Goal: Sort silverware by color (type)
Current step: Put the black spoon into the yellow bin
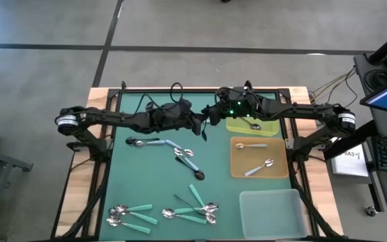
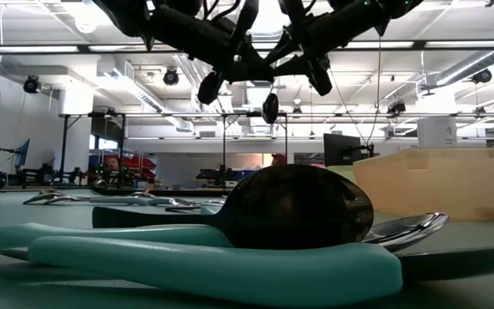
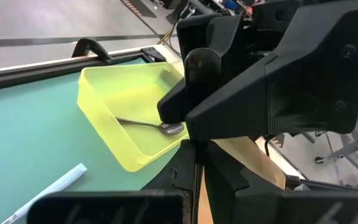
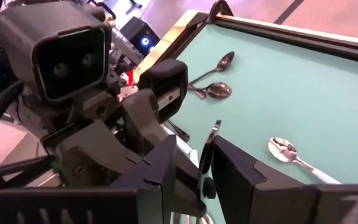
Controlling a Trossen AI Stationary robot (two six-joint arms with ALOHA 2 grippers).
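A dark spoon (image 3: 202, 62) hangs in the air above the far middle of the green mat, between my two grippers, which meet there tip to tip. My left gripper (image 3: 196, 186) comes from the table's left and is shut on the spoon's handle. My right gripper (image 4: 201, 177) comes from the right, beside the yellow tray (image 1: 234, 126), and is part open around the same spoon (image 4: 211, 142). In the low view the spoon's bowl (image 2: 270, 107) shows below both grippers, clear of the mat. My left gripper pinches the spoon's thin handle (image 3: 196, 163) between its two fingers, which lie roughly along it. The handle runs forward out of the fingers toward the bowl. The spoon is lifted clear of the table. My right gripper has the spoon between its two fingers, which cross it a little below the bowl (image 4: 209, 163); the spoon shows edge-on there. The fingers come nearly level from the table's right. One finger (image 3: 185, 106) hides the exact place of contact in the left wrist view.
The yellow tray holds one dark spoon (image 1: 252, 126). The orange tray (image 1: 237, 169) holds two spoons. A clear tray (image 1: 274, 212) stands at the near right. Blue-handled spoons (image 1: 154, 142) lie mid-mat; teal-handled ones lie in clusters (image 1: 130, 215) (image 1: 193, 212) near the front edge.
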